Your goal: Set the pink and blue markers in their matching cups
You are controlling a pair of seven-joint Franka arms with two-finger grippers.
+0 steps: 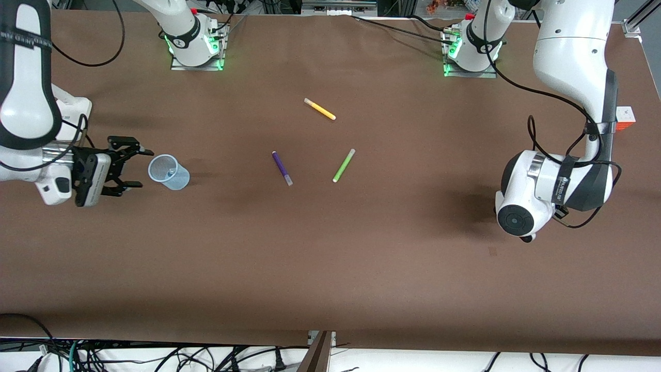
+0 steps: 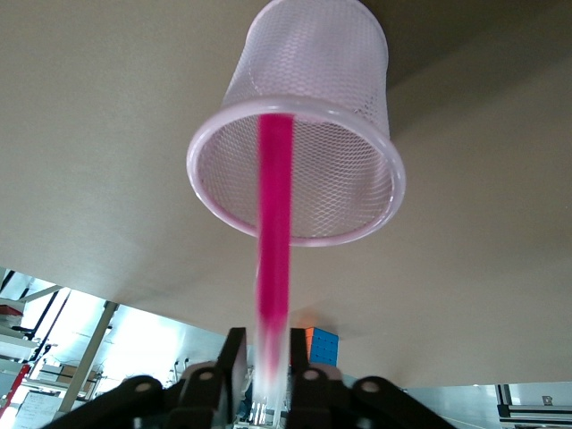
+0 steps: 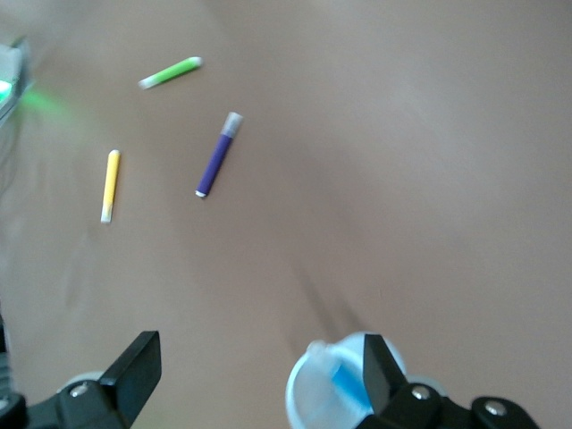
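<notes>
pink marker [image 2: 274, 241] between left gripper [image 2: 266, 380] fingers, tip in pink cup [image 2: 308, 107]

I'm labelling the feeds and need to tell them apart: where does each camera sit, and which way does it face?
Front view: high across the table, facing both arm bases; right tool open beside the blue cup.
Left wrist view: on the left wrist; left tool releases the pink marker, its tip in the pink cup.
Right wrist view: on the right wrist; right tool open over the blue cup holding the blue marker.
Shared: front and right wrist views both show purple marker.
</notes>
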